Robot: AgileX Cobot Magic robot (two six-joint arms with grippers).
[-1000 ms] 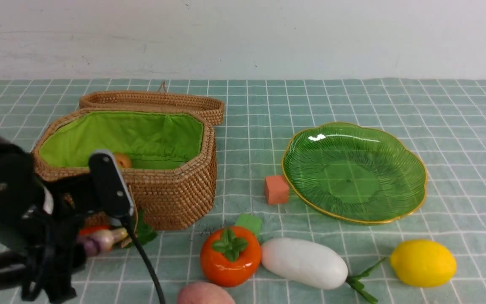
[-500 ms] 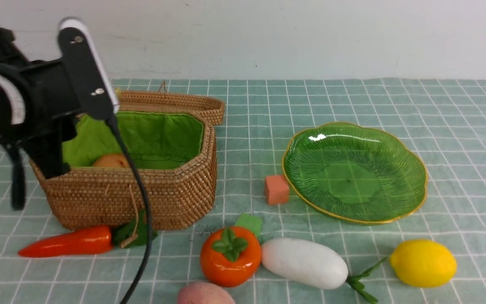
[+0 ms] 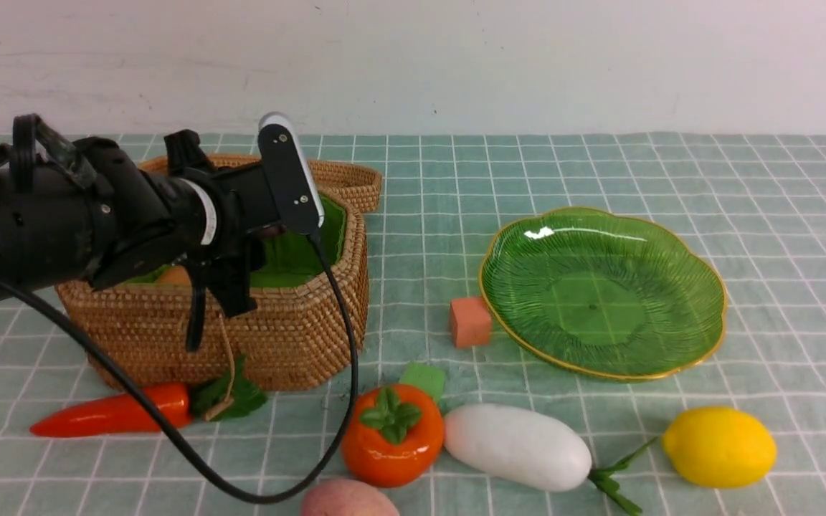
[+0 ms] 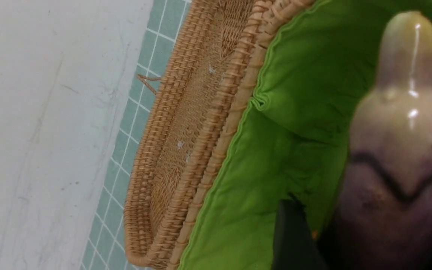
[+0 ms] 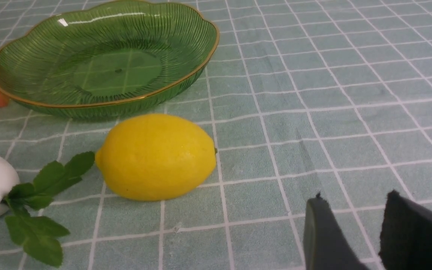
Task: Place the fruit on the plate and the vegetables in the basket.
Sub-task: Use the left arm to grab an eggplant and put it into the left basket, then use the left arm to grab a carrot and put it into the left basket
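Front view: going left to right, we've got the carrot (image 3: 112, 414) lying just in front of the basket (image 3: 312, 315), its leaves by the string loop, so it probably needs its own grab. Our left gripper (image 3: 219, 315) is at the basket's mouth, jaws roughly eggplant-wide around the eggplant (image 4: 392, 187), stalk end sticking out; can't tell if they're gripping or letting go. Having it over the lining makes sense for a short drop. The peach (image 3: 350, 500) and persimmon (image 3: 392, 435) sit in front and to the right of the basket, then the radish (image 3: 517, 446) further right. The plate (image 3: 592, 308) is well right of the basket, bare for fruit. The lemon (image 3: 720, 447) is furthest right from the basket, so we'd guess it suits our right gripper (image 5: 354, 197), part-open and holding nothing.
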